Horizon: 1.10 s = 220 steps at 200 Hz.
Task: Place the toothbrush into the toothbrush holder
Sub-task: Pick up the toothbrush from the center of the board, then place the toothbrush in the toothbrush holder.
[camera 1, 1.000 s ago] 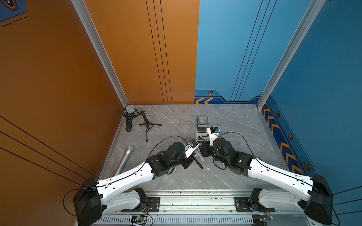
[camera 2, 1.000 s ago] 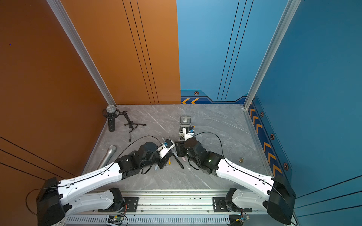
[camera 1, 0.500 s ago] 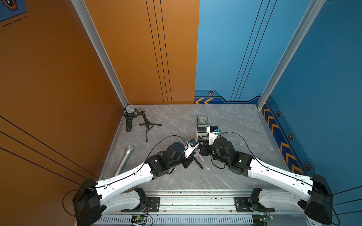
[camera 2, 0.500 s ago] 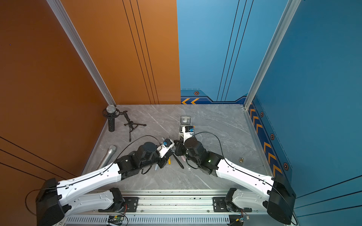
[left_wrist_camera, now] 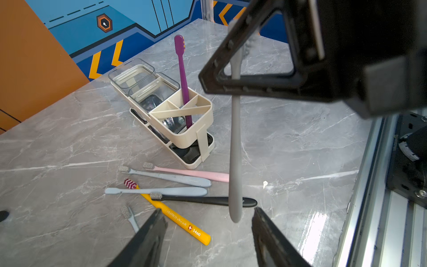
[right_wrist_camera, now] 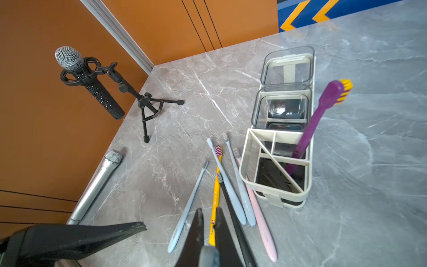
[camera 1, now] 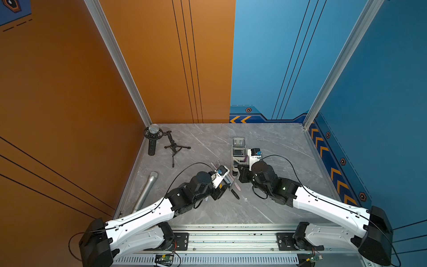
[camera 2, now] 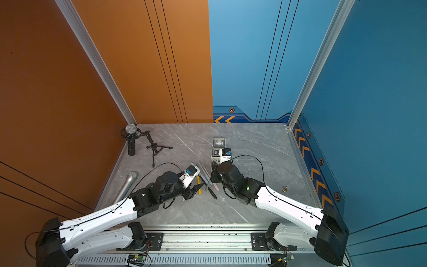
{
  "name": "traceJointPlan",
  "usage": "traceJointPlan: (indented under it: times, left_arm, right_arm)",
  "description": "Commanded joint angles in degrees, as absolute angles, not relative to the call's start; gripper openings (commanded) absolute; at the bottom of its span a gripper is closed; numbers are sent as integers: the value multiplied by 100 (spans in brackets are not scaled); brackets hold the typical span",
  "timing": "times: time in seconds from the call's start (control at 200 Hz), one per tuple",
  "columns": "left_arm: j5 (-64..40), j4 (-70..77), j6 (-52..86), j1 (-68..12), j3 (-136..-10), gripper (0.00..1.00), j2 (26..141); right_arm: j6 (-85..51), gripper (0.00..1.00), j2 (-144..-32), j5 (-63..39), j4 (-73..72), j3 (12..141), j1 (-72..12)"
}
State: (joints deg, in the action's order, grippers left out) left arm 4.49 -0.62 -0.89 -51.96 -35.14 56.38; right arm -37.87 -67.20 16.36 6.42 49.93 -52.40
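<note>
Right gripper (left_wrist_camera: 234, 83) clamps the grey toothbrush (left_wrist_camera: 235, 161), which hangs upright just beside the holder (left_wrist_camera: 182, 142); left gripper (left_wrist_camera: 208, 222) stands wide. Best carry it over the holder's rim, keep it vertical, lower into a free slot.

divided slots of the toothbrush holder (left_wrist_camera: 208, 118) open from above, purple toothbrush (left_wrist_camera: 183, 76) leaning out of one, loose toothbrushes (left_wrist_camera: 173, 191) fanned flat just beside its near end, grey toothbrush (left_wrist_camera: 235, 150) hanging from the clamped right gripper (right_wrist_camera: 209, 211) between the parted jaws of the left gripper (left_wrist_camera: 208, 210), bare tabletop (camera 1: 288, 148) on the holder's right
</note>
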Motion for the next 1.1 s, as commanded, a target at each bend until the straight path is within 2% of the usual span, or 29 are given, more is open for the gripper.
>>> traceJointPlan:
  times: [0.0, 0.405, 0.731, 1.096]
  left_arm:
    - [533, 234, -76, -5089, -3137, 64, 5515]
    - [934, 951, 17, -4979, -2443, 65, 5284]
    - [818, 951, -30, -4845, -2402, 73, 5383]
    - [804, 950, -88, -4755, -2350, 74, 5315]
  right_arm:
    - [-3288, 0, -6522, 2274, 963, 5382, -5177]
    - [-2409, 0, -6710, 3353, 606, 5768, -4638]
    - [-2413, 0, -7174, 3152, -246, 5678, -4319]
    - [-2248, 0, -8088, 2990, -592, 6032, -4173]
